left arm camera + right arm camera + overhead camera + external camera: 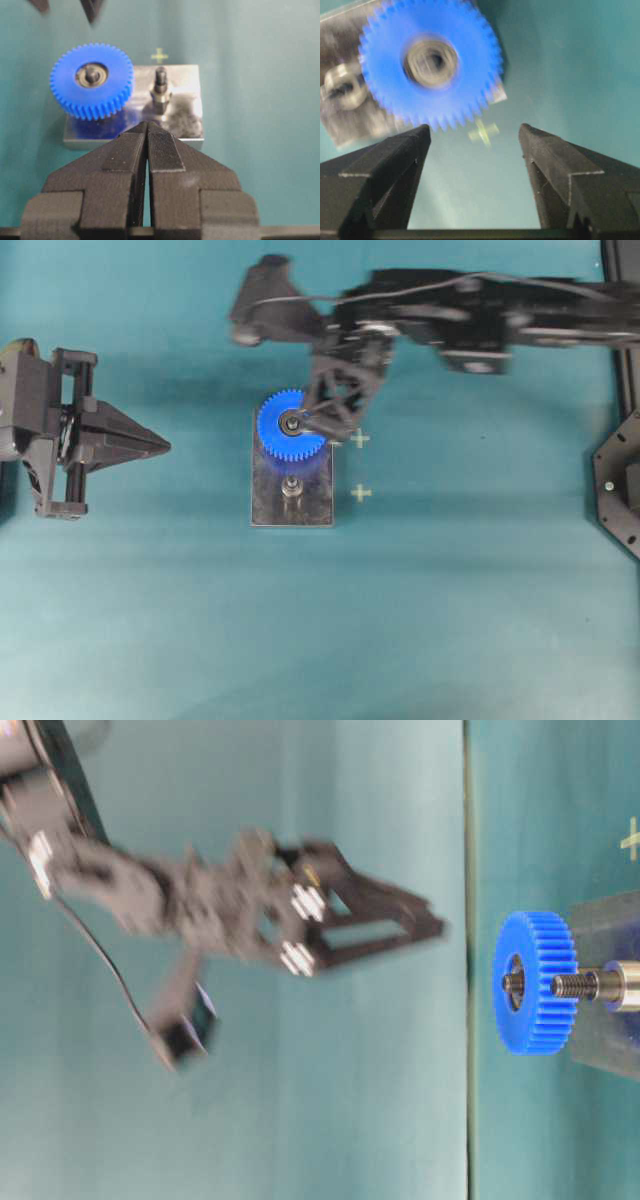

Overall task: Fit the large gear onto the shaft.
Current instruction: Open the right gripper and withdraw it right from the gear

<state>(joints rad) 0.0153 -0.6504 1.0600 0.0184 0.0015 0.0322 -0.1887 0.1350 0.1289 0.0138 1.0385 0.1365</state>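
Observation:
The large gear [272, 435] [65, 82] [470, 60], bright blue, lies flat on the far end of the grey plate [315, 510]. The shaft's tip [92, 75] shows through its centre bearing. A second bare peg [291, 487] [160, 87] stands on the plate's near end. My right gripper [335, 420] [475, 131] hangs over the gear's right side, blurred, open and holding nothing. In the table-level view that gripper [425, 925] is well clear of the gear [535, 1010]. My left gripper [165, 446] [147, 125] is shut and empty, left of the plate, pointing at it.
Two yellow cross marks [360, 438] [361, 493] sit on the teal cloth just right of the plate. Black frame parts [620, 480] stand at the right edge. The left arm's body [40, 430] fills the left edge.

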